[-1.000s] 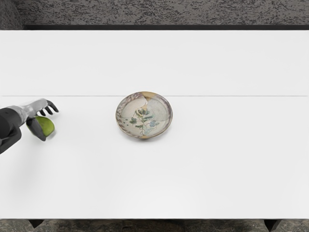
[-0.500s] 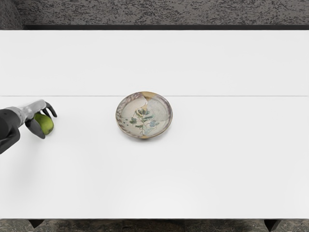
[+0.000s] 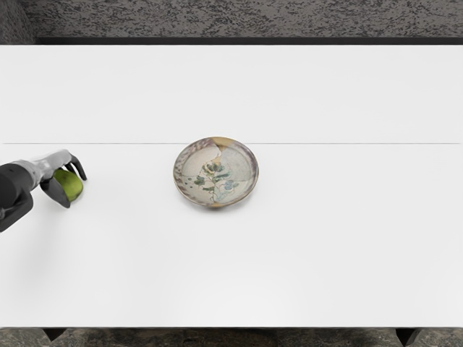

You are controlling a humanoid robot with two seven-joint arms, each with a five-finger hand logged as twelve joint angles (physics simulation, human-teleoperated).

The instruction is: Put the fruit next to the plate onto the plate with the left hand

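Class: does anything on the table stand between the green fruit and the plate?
Nothing visible does. The left robot hand curls around the green fruit, and only bare white table lies between it and the plate.
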